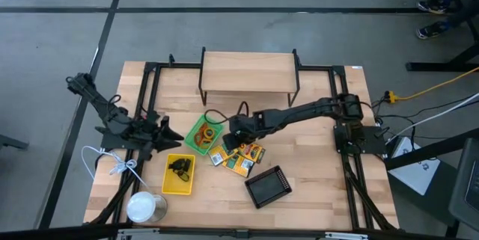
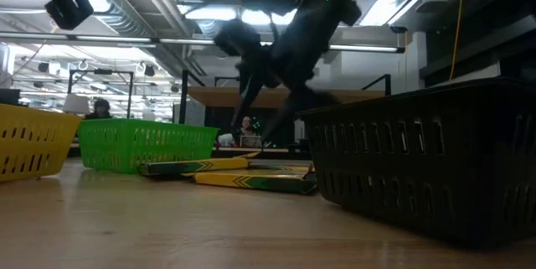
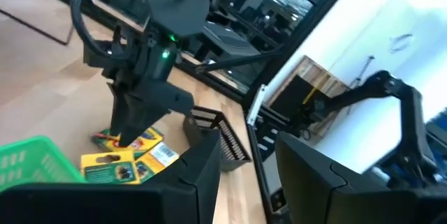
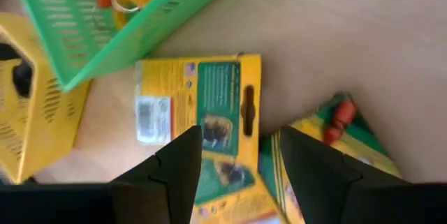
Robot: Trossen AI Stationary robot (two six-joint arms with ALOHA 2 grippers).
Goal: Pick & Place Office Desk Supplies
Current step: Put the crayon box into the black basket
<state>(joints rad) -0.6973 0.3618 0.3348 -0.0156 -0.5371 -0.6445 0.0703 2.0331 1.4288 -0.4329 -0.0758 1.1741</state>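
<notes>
While the left gripper (image 1: 174, 135) waits with fingers parted and empty at nine o'clock, the right gripper (image 4: 241, 165) hangs open, holding nothing, over the printed boxes (image 1: 241, 158) at table centre, with the green tray (image 1: 193, 137) at ten o'clock of them and the black mesh tray (image 1: 268, 186) at five.

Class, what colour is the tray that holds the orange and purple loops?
Green. The green tray with the loops shows best in the high view.

Open-plan lab: ceiling ducts (image 2: 126, 18), desk rows (image 2: 50, 101).
</notes>
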